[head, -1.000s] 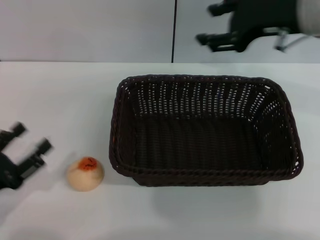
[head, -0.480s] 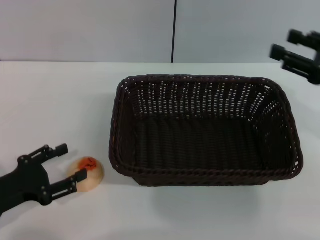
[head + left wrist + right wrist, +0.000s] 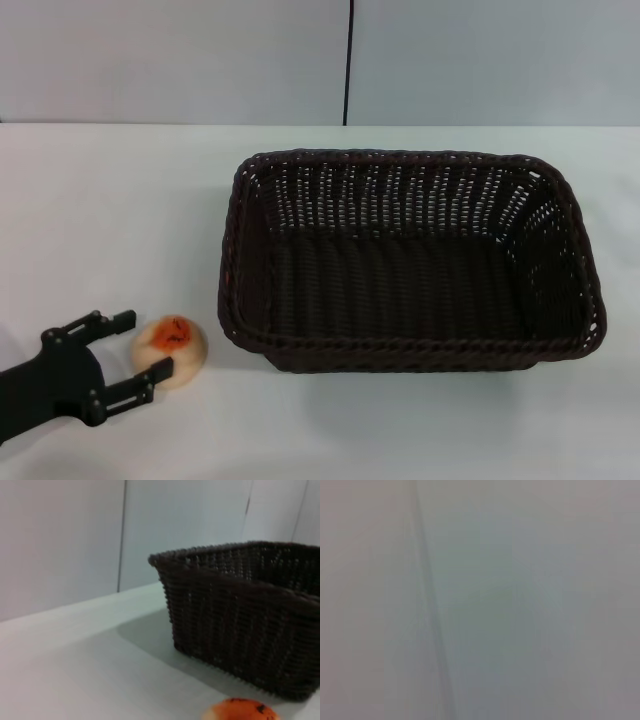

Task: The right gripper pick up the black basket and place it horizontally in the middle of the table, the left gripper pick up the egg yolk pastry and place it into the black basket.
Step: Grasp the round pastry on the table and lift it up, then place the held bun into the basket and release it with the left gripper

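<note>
**Pastry sits between the open prongs, basket already in place**

Pastry (image 3: 169, 347) is the thing in hand now, and the left pincer (image 3: 137, 352) is low at the near left of the counter (image 3: 120, 210), spread wide, with nothing gripped. One prong (image 3: 110, 322) reaches beside the far side of the bun and the other (image 3: 145, 385) lies along its near side, so the bun lies just at the prong tips, only partly inside the gap. Whether either prong touches it I cannot tell. The open stance seems meant to straddle the dome from the side, low enough to catch it below its widest part instead of pinching the red-speckled top.

Outward from there, the basket (image 3: 410, 262) stands just to the right of the bun, near but apart from it, lying lengthwise across the middle of the counter with its mouth up and nothing inside. That placement looks like the first half of the job finished, leaving a short carry over the near-left rim. From the left wrist view the woven wall (image 3: 240, 630) rises close ahead, with the bun's orange top (image 3: 240, 711) at the picture's edge.

The right pincer is out of sight; its wrist view shows only blank wall.
</note>
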You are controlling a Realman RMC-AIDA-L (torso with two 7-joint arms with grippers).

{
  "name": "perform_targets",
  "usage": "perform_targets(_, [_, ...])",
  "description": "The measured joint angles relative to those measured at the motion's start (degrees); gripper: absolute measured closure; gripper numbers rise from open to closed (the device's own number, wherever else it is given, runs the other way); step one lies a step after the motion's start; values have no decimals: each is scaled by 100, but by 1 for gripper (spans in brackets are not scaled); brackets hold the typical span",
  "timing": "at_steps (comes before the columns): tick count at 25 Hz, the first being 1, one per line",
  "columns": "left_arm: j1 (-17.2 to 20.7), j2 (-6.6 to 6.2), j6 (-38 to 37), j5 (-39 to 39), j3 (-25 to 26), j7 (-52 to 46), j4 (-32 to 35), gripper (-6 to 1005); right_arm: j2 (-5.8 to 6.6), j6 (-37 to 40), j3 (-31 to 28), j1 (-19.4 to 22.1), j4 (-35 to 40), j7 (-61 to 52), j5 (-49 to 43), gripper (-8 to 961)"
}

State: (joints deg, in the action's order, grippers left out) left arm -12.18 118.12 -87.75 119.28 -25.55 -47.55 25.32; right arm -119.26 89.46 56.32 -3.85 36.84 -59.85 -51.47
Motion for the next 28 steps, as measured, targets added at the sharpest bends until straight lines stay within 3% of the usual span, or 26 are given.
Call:
perform_targets(2, [-17, 4, 47, 65, -212, 16, -5, 202, 11, 356, -425, -73, -854, 323, 459, 314])
perform_targets(7, [-56, 6, 38, 172, -287, 17, -3, 263, 16, 515, -1077, -85, -1454, 371, 560, 314])
perform_targets(17, [-73, -14, -541, -526, 356, 21, 42, 645, 13, 784, -1894, -57, -2380, 898, 579, 314])
perform_targets(24, [-189, -13, -974, -1446, 615, 115, 43, 694, 16, 994, -2325, -53, -2747, 1125, 584, 314])
perform_targets(28, [-549, 38, -1350, -1530, 478, 287, -113, 727, 15, 1069, -2328, -28, -2773, 1127, 585, 313])
